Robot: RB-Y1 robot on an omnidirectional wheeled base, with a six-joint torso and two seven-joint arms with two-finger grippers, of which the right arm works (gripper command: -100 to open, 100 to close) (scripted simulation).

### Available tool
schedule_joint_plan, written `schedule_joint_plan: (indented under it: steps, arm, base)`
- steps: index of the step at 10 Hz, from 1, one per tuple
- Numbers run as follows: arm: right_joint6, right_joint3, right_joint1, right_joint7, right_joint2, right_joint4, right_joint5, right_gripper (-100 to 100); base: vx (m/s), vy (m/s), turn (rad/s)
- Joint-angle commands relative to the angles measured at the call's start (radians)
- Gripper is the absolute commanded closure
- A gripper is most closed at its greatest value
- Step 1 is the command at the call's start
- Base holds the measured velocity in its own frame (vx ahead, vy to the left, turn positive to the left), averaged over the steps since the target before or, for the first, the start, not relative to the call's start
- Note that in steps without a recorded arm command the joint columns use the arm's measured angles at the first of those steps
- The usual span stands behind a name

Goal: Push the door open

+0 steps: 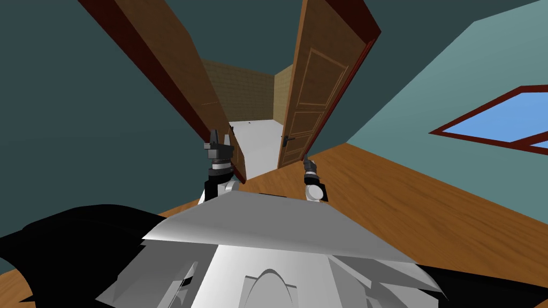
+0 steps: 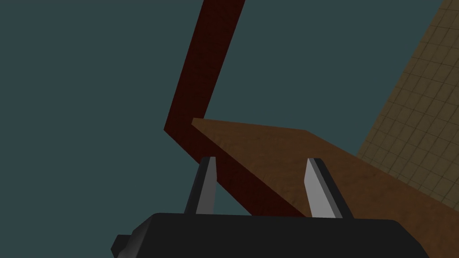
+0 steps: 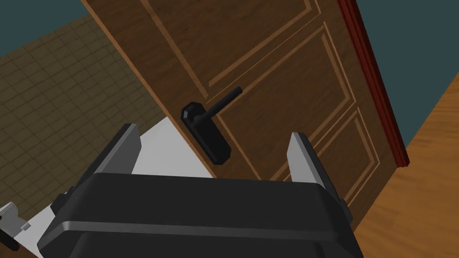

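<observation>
Two grippers are held wide, with nothing gripped. The right gripper [image 3: 214, 132] is aimed at the panelled door [image 3: 278, 67], just short of its black handle [image 3: 222, 104], seemingly so that the ajar door can be pushed further. The left gripper [image 2: 261, 160] is raised beside the door frame [image 2: 192, 80], apparently kept clear.

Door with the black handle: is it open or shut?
Open. The door stands swung aside, and past its edge a tiled wall and a white floor show through the gap.
</observation>
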Motion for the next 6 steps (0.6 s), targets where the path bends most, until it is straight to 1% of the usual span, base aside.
schedule_joint_plan:
  steps: [1, 2, 3, 4, 5, 6]
  arm:
    - [0.005, 0.002, -0.006, -0.026, -0.007, 0.011, -0.030, -100]
    - [0.017, 0.008, -0.011, -0.063, -0.008, 0.024, -0.070, -100]
    - [0.017, 0.008, -0.011, -0.063, -0.008, 0.024, -0.078, -100]
    - [0.028, 0.014, -0.016, -0.100, -0.009, 0.037, -0.114, -100]
    - [0.028, 0.014, -0.016, -0.100, -0.009, 0.037, -0.126, -100]
    - [0.040, 0.020, -0.020, -0.137, -0.010, 0.050, -0.167, -100]
  base:
    - [0.037, -0.043, 0.030]
    - [0.050, -0.040, 0.044]
    - [0.043, -0.035, 0.023]
    - [0.046, -0.048, 0.040]
    - [0.037, -0.040, 0.026]
    - [0.048, -0.041, 0.055]
